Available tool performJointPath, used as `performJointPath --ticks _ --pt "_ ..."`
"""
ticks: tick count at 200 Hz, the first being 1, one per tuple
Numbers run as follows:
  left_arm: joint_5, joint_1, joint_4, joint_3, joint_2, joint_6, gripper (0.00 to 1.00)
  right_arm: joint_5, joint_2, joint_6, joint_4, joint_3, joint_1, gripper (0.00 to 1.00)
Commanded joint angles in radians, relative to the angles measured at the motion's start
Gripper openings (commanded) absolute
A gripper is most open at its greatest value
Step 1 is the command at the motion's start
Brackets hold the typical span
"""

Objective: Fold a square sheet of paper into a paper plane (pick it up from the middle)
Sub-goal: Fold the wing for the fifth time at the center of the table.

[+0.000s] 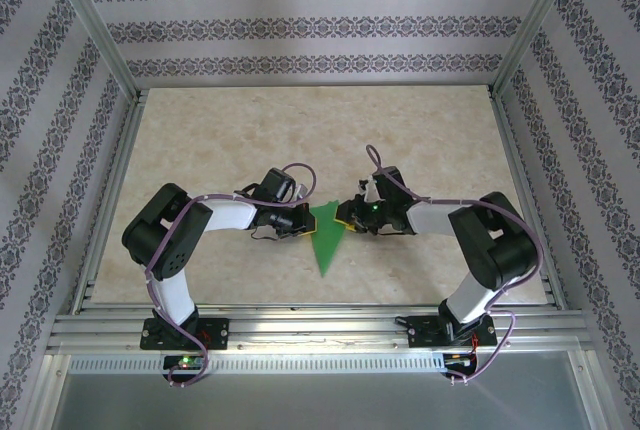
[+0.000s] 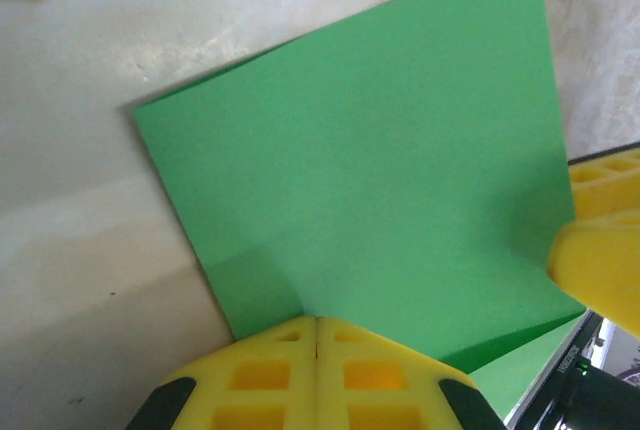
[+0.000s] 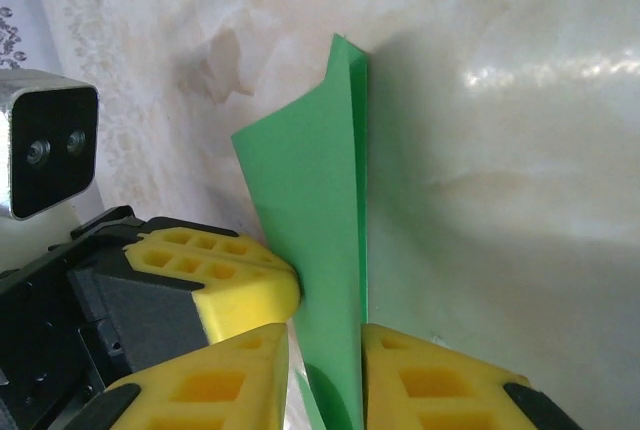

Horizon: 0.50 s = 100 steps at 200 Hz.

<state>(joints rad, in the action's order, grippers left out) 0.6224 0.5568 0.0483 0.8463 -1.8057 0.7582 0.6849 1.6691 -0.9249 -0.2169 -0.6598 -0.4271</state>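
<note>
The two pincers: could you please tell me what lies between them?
The green paper, spanning from the left pincer to the right pincer, as the top view shows.

Beige marbled tabletop (image 1: 200,140) — fenced by damask-striped walls (image 1: 300,25) and aluminium rails (image 1: 300,325).

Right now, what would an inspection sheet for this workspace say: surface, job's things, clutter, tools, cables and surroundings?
Surface: beige marbled table, bare around the work.
Job's things: green paper, folded to a triangle with its tip toward the arms, lying between both tools.
Clutter: nothing seen.
Tools: left tool shut on the paper's edge; right tool has its jaws slightly apart astride a raised fold, and a pinch cannot be confirmed.
Cables: purple cables run along both arms, looping above the wrists, clear of the paper.
Surroundings: patterned walls and a metal frame.
</note>
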Motion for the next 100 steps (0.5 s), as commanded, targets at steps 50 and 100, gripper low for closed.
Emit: performJointPath --ticks 50,100 --pt "0.004 0.009 -0.086 0.031 -0.021 -0.057 0.00 0.120 0.072 0.116 0.108 -0.098 0.027 0.16" --pt "0.016 0.008 -0.071 0.036 0.015 -0.062 0.01 0.089 0.068 0.091 0.109 -0.074 0.027 0.06"
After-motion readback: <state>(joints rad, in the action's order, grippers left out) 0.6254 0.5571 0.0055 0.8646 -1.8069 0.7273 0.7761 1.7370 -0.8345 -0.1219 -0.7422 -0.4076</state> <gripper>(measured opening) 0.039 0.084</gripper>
